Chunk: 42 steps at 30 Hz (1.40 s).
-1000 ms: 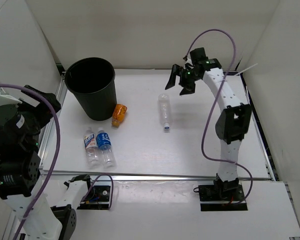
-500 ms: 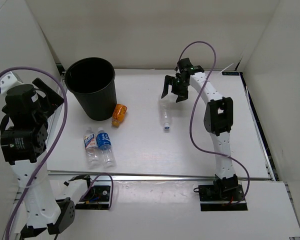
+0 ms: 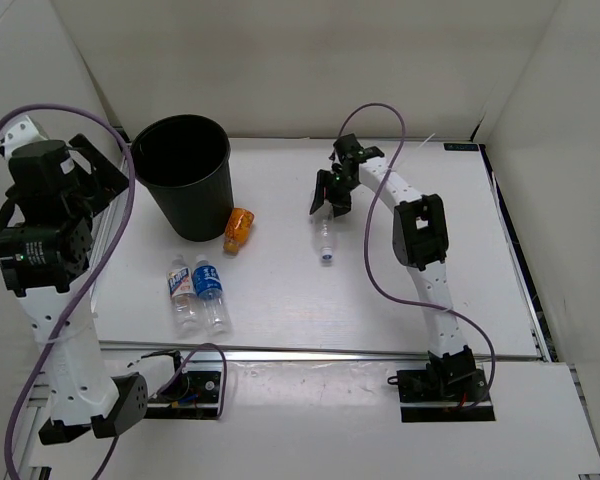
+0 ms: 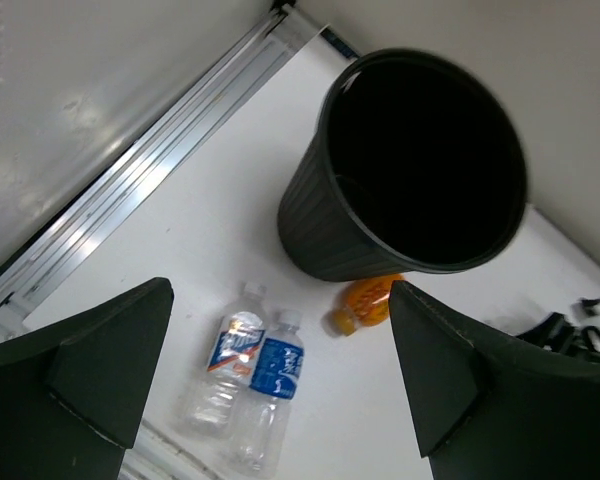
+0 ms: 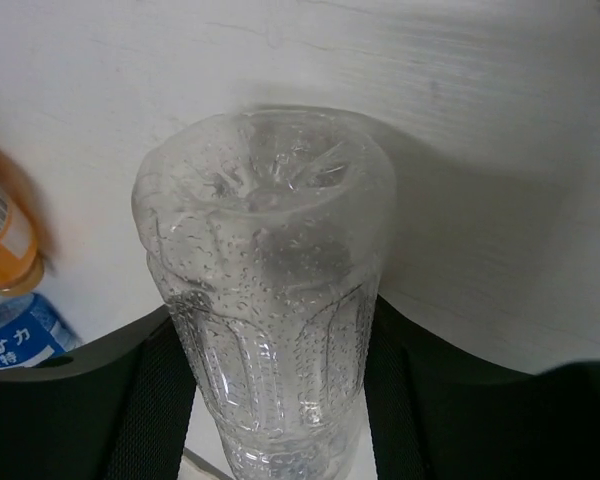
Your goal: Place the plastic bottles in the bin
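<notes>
My right fingers [image 5: 150,400] grip the clear blue-capped plastic bottle [image 3: 326,235] lying near the centre of the tabletop [image 3: 400,300]. My left fingers [image 4: 90,370] stand open. The round black plastic bin [image 3: 185,200] holds no bottle yet.

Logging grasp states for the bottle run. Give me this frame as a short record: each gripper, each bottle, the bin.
right gripper: shut on the clear bottle's base end
clear bottle: mid table, cap toward the arms
left gripper: open, empty, raised left of the bin
bin: upright, no bottle in it
orange bottle: lying beside the bin's foot
labelled bottles: two, lying side by side near the front edge
</notes>
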Available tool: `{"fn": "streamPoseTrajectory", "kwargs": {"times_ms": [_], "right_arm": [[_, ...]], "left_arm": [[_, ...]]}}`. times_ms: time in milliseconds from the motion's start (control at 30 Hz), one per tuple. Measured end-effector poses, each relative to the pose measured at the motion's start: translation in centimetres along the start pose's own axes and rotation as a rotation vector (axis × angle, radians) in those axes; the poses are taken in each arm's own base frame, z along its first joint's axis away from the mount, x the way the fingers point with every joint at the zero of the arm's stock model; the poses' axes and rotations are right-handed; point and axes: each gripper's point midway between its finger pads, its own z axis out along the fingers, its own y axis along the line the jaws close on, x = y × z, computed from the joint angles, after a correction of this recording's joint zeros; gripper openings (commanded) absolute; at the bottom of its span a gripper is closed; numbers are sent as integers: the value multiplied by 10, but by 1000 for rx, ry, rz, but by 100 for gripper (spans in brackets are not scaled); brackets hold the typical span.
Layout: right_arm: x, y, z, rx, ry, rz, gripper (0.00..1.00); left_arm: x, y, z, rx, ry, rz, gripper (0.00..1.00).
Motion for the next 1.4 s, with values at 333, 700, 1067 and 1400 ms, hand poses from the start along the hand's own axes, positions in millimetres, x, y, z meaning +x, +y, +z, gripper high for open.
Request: {"fn": "streamPoseTrajectory", "kwargs": {"times_ms": [333,700,1067,1400], "right_arm": [[-39,69,-33,-235,-131,80,43],[-68,304,-293,-844,-721,-258,39],[-30,414,-316,-960,-1143,-570,43],[-62,400,-235,-776,-1240,-689,63]], "left_arm": [[-17,-17,-31,133,-30,-14,100],[-12,-51,-55,351,23,-1,100],[23,-78,-42,480,205,39,100],[57,-76,-57,546,286,78,100]]}}
